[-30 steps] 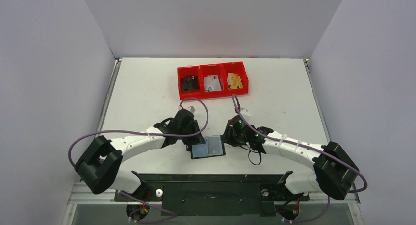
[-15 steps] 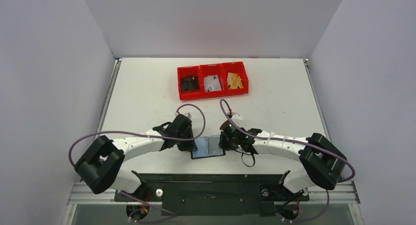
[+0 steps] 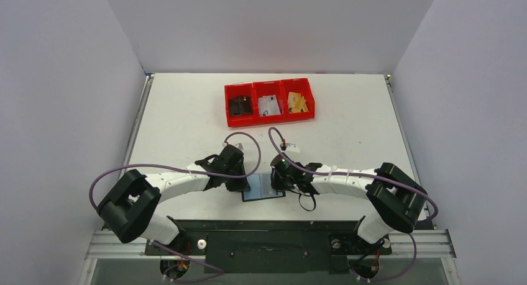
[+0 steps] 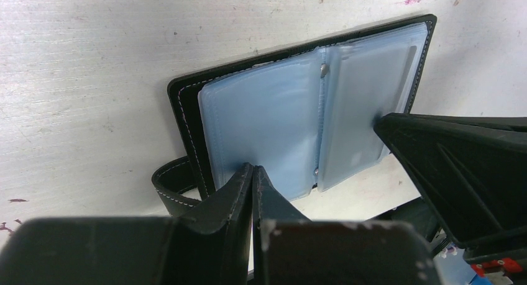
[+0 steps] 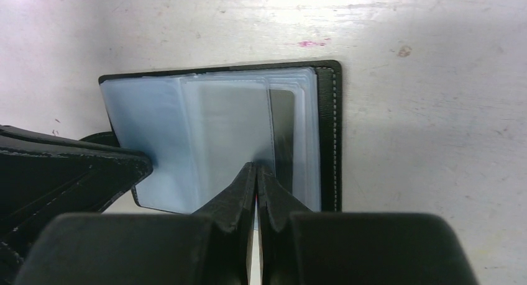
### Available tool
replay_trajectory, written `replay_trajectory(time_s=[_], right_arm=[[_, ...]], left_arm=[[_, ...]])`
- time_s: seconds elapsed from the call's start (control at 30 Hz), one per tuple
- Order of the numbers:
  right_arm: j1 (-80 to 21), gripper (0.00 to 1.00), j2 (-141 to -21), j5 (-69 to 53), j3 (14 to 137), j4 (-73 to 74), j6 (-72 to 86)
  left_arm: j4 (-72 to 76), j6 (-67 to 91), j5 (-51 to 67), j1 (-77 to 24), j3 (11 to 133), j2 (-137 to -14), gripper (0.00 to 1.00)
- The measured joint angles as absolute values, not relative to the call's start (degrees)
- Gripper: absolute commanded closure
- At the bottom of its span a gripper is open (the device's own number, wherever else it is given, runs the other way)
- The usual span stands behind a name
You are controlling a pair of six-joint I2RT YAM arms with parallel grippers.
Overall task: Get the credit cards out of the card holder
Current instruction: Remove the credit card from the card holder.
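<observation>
The card holder [image 3: 263,187] lies open on the table near the front edge, its bluish clear sleeves facing up. My left gripper [image 3: 244,184] is shut, with its tips resting on the left sleeve page [image 4: 267,126]. My right gripper [image 3: 278,180] is shut, with its tips resting on the right sleeve page [image 5: 227,133]. In the right wrist view a pale grey card [image 5: 233,123] shows inside a sleeve, with a dark card edge [image 5: 283,126] behind it. The black cover [image 5: 329,136] frames the sleeves, and its strap [image 4: 171,189] curls out at the left. Neither gripper holds a card.
Three joined red bins [image 3: 269,84] stand at the back middle, holding black, white-grey and gold cards from left to right. The black mounting rail [image 3: 267,232] runs along the near edge, just in front of the card holder.
My right gripper has moved left onto the card holder's right page. My left gripper has shifted slightly down and left onto the left page. The card holder has stayed in place.
</observation>
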State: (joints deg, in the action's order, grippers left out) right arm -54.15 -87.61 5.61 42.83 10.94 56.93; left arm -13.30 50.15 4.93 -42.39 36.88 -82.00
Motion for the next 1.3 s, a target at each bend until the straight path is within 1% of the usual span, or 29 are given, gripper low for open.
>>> replay_trajectory(time_s=[0.27,0.87,1.07,1.3], right_arm=[[-55.18,1.0,-90.28,4.93,44.21,8.27,57.82],[-55.22,1.0,-95.33,-2.42,44.75,-0.43,60.77],[-55.22,1.0,-95.55,-3.11,44.56,-1.45,61.21],[-55.2,1.0,-95.55,-3.22,44.36,-1.76,62.0]], left_arm=[[-13.04,50.17,5.04,-42.37,36.88,-82.13,1.0],[-13.02,49.87,5.85,-42.26,36.88,-81.95,1.0],[-13.32,49.69,7.6,-42.26,37.39,-79.92,0.99],[-11.42,49.84,9.5,-42.26,38.52,-81.62,1.0]])
